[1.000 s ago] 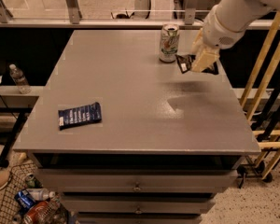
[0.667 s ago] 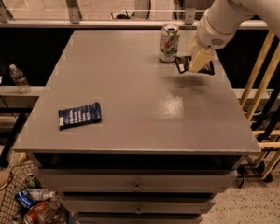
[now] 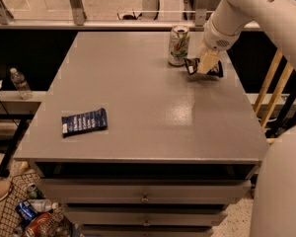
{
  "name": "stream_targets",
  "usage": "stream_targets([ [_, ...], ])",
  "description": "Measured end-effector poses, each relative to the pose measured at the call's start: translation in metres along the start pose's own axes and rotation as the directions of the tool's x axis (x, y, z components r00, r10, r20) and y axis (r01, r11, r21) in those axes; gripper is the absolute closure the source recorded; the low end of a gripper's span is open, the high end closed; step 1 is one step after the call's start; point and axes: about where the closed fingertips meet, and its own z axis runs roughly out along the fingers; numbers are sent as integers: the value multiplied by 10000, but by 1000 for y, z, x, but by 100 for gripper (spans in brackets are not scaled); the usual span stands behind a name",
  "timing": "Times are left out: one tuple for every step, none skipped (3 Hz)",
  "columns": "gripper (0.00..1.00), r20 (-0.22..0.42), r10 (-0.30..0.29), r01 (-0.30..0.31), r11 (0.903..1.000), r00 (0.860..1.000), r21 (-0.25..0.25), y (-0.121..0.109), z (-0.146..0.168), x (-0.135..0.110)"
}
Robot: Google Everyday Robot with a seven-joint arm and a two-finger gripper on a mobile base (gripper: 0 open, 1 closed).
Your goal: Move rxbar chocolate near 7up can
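The 7up can [image 3: 179, 44], silver-white with green and red marks, stands upright near the far right of the grey table [image 3: 148, 98]. My gripper [image 3: 207, 63] is just right of the can, low over the table top, and is shut on the rxbar chocolate [image 3: 191, 66]. The black wrapper sticks out on both sides of the tan fingers [image 3: 208, 59]. Its left end lies a short gap from the can's base. I cannot tell whether the bar touches the table.
A dark blue wrapper [image 3: 84, 122] lies near the table's front left. Drawers [image 3: 145, 197] sit under the top. A water bottle [image 3: 20, 83] stands on a ledge at the left, a wire basket of trash [image 3: 34, 216] below. Wooden rails [image 3: 271, 88] stand to the right.
My gripper has shifted slightly left and farther back with the rxbar chocolate, closer to the 7up can. The can and the blue wrapper have not moved.
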Motion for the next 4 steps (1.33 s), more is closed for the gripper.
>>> stream_targets([
  [100, 74, 234, -234, 9997, 9997, -66, -12, 15, 4],
  [81, 80, 228, -227, 9997, 9997, -81, -13, 17, 3],
  [58, 79, 221, -220, 9997, 9997, -128, -12, 21, 3],
  [35, 79, 210, -209, 9996, 9997, -176, -11, 24, 2],
])
